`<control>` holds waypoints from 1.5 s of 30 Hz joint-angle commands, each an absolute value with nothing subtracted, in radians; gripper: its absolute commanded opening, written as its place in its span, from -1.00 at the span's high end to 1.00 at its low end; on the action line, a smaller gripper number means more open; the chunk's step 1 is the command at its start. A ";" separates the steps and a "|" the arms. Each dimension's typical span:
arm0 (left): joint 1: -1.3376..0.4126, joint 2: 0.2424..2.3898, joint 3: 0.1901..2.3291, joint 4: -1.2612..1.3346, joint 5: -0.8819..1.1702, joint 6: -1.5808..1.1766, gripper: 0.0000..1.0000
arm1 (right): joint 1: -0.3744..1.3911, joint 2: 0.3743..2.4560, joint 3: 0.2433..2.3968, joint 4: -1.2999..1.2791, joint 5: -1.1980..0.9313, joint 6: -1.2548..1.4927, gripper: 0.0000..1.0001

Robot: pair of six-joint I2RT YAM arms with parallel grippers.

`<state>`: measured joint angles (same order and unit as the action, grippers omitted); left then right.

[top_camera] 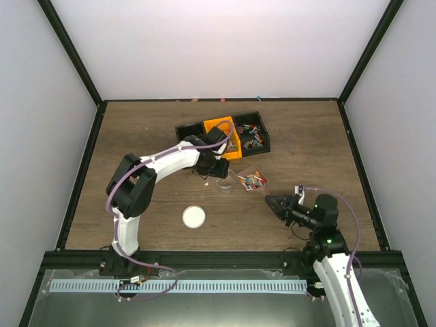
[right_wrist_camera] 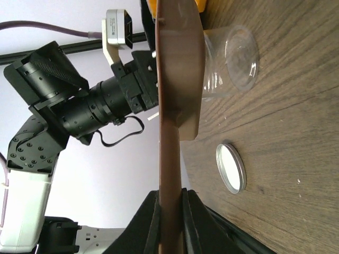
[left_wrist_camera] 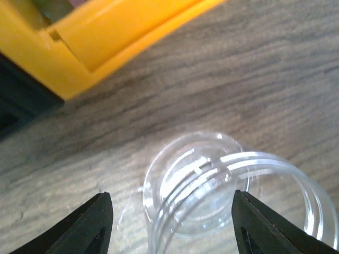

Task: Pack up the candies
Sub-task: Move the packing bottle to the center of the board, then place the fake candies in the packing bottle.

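Note:
Small wrapped candies [top_camera: 251, 135] in mixed colours lie in the right compartment of a black tray [top_camera: 185, 129]. More candies [top_camera: 253, 180] sit in a brown scoop [right_wrist_camera: 177, 79]. My right gripper [top_camera: 270, 202] is shut on the scoop's handle and also shows in the right wrist view [right_wrist_camera: 170, 198]. The scoop's bowl is beside a clear jar [top_camera: 225, 182]. The jar also shows in the left wrist view [left_wrist_camera: 204, 190] and the right wrist view [right_wrist_camera: 232, 61]. My left gripper [left_wrist_camera: 172, 225] is open, with one jaw over the jar's mouth and the other outside its rim. No candy shows inside the jar.
An orange bin [top_camera: 225, 136] sits in the tray's middle, and its corner shows in the left wrist view [left_wrist_camera: 79, 42]. The jar's round metal lid [top_camera: 193, 216] lies on the wooden table nearer the arms, also in the right wrist view [right_wrist_camera: 231, 168]. One stray candy [top_camera: 206, 183] lies left of the jar.

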<state>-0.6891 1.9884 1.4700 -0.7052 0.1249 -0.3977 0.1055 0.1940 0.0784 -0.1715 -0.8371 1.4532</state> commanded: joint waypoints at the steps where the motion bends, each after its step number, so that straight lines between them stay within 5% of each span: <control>1: -0.678 1.902 1.465 -0.794 0.177 -0.387 -0.27 | 0.099 0.320 0.168 -0.011 -0.875 1.404 0.99; 6: -0.575 1.763 1.387 -0.814 0.229 -0.408 -0.26 | 0.097 0.611 0.308 -0.124 -0.944 1.123 0.99; 10: -0.478 1.711 1.382 -0.846 0.223 -0.370 -0.26 | 0.096 0.629 0.197 0.246 -0.988 1.303 0.99; 16: -0.404 1.702 1.382 -0.836 0.241 -0.349 -0.27 | 0.097 0.662 0.192 0.221 -1.032 1.192 0.99; 45: -0.361 1.772 1.335 -0.744 0.301 -0.337 -0.27 | 0.113 0.809 0.489 -0.374 -0.868 0.691 0.99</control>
